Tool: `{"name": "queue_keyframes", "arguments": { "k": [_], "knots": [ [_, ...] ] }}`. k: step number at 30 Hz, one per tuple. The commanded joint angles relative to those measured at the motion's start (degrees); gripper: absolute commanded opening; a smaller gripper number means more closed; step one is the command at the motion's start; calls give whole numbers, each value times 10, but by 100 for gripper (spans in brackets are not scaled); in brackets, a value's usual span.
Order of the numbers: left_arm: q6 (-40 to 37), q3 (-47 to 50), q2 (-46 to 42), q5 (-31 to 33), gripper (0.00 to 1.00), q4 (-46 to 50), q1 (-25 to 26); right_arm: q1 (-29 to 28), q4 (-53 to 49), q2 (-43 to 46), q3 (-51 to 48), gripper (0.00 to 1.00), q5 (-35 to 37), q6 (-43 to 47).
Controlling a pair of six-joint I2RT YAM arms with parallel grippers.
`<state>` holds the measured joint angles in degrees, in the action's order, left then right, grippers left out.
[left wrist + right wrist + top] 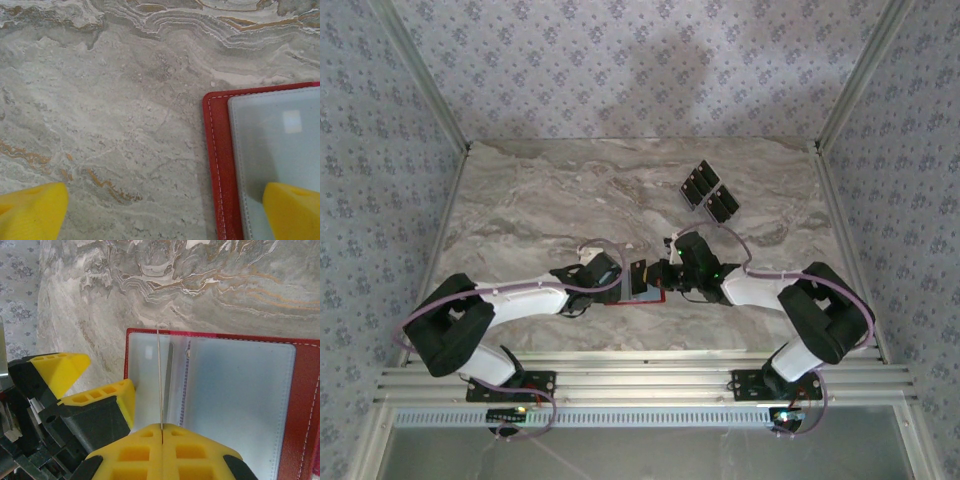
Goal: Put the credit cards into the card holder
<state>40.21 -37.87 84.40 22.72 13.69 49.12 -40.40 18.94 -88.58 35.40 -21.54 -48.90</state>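
A small red folding card holder (pixel 305 390) with pale grey-blue plastic pockets is laid open on the grey veined marble-look table (pixel 540 200), near the front edge and between the two grippers. The right gripper (pixel 161 432) is seen clamped together on a thin flat credit card (pixel 160 380), which is held upright and edge-on above the holder's left page, apparently aimed at a pocket mouth beside the inner fold. The left gripper (pixel 162 207) is spread wide, with one yellow fingertip (pixel 295 210) placed over a corner of a pocket page; whether it presses down cannot be told. The remaining black cards (pixel 708 190) are gathered in a cluster well apart, toward the far right of the table. Insertion is judged to be the step in hand. The credit card could be caught on the pocket lip, or slid between the pages rather than into a sleeve, if its edge is misaligned. The light card holder could be pushed along the smooth table if it is not pinned firmly. The thin credit card could be twisted in the grip if it is forced.
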Motion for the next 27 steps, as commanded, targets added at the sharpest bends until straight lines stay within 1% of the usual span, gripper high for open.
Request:
{"name": "queue_keyframes", "arguments": {
  "k": [1, 16, 27],
  "knots": [
    [5, 17, 5, 10, 100, 38, 0, -6, 31, -10, -9, 0, 16, -15],
    [3, 19, 5, 8, 100, 35, 0, -9, 65, -36, -22, 0, 17, -32],
    [4, 20, 4, 10, 100, 37, 0, -9, 73, -32, -44, 0, 21, -36]
  ]
}}
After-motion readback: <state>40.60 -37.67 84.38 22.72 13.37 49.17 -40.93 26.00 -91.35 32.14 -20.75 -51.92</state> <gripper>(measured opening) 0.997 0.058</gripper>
